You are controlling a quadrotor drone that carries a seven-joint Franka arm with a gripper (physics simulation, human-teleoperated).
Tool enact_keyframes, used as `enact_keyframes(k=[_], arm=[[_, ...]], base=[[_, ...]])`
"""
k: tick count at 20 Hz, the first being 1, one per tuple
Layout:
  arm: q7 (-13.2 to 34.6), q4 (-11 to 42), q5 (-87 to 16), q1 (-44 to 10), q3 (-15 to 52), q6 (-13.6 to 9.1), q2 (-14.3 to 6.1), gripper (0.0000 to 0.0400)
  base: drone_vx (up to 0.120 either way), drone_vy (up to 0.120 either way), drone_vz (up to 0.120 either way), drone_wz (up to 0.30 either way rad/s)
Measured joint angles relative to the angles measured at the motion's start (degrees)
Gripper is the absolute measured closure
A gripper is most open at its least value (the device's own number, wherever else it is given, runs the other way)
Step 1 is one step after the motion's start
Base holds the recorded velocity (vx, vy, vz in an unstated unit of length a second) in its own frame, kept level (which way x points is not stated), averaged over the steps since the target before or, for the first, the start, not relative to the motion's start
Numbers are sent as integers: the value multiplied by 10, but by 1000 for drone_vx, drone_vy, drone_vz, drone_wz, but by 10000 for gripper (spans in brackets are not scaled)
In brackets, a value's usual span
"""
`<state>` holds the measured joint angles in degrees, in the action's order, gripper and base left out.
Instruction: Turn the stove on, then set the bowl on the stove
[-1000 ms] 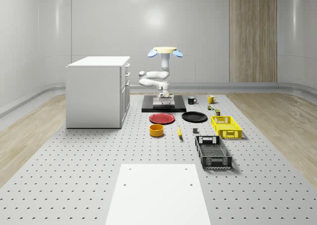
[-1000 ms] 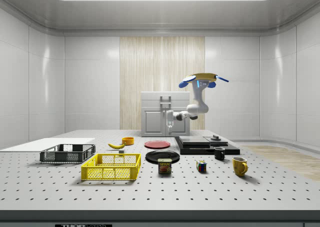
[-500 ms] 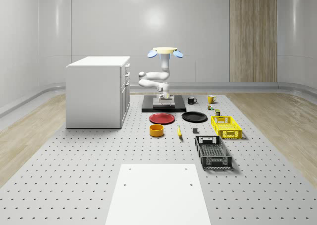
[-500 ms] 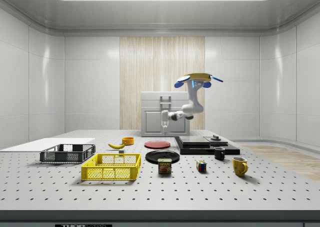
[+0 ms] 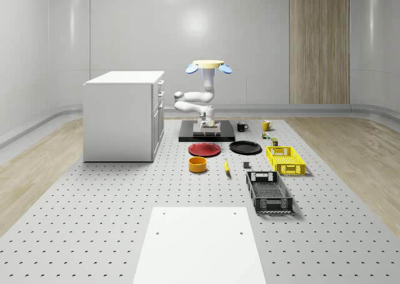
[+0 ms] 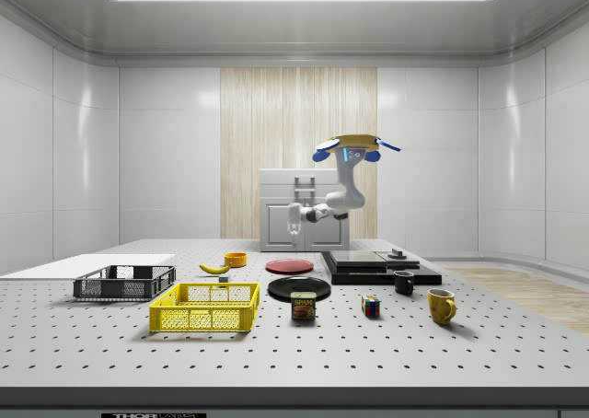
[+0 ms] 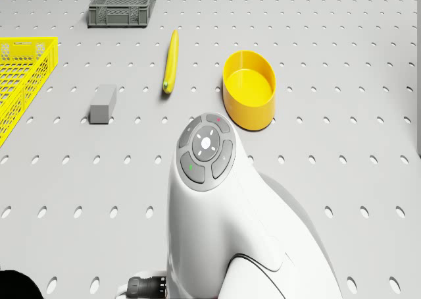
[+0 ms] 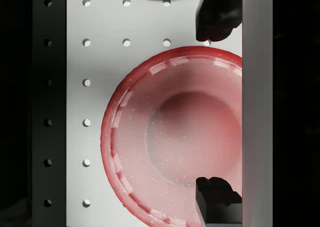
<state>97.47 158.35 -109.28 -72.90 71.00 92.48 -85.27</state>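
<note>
The yellow bowl [image 5: 198,164] [image 6: 236,259] [image 7: 249,88] stands upright on the perforated table, near the banana. The black flat stove [image 5: 206,134] [image 6: 373,266] lies farther back, with a knob [image 6: 398,253] on it. The drone [image 5: 208,64] [image 6: 354,144] hovers above the stove's near edge, its arm hanging down. My gripper [image 5: 207,127] [image 6: 294,226] [image 8: 215,107] is open and holds nothing. It hangs above the red plate [image 5: 204,149] [image 6: 290,265] [image 8: 170,137], between the stove and the bowl, well clear of both. Both dark fingertips [image 8: 217,17] frame the plate in the wrist view.
A white cabinet [image 5: 122,115] stands at the whole-scene view's left. A black plate [image 5: 245,147], yellow crate [image 5: 285,159], grey crate [image 5: 269,192], banana [image 5: 226,166] and small grey block [image 7: 102,104] lie nearby. Two mugs [image 5: 241,126] [image 5: 266,125] sit beside the stove.
Drone and arm have drifted toward the side view's left, off the stove. The gripper has travelled from the stove's edge to over the red plate. The bowl has not moved.
</note>
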Motion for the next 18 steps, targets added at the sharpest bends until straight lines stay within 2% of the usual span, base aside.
enact_keyframes(k=[18], arm=[[1, 0, 2, -2, 0, 5, -5, 0]], base=[[120, 0, 0, 0]])
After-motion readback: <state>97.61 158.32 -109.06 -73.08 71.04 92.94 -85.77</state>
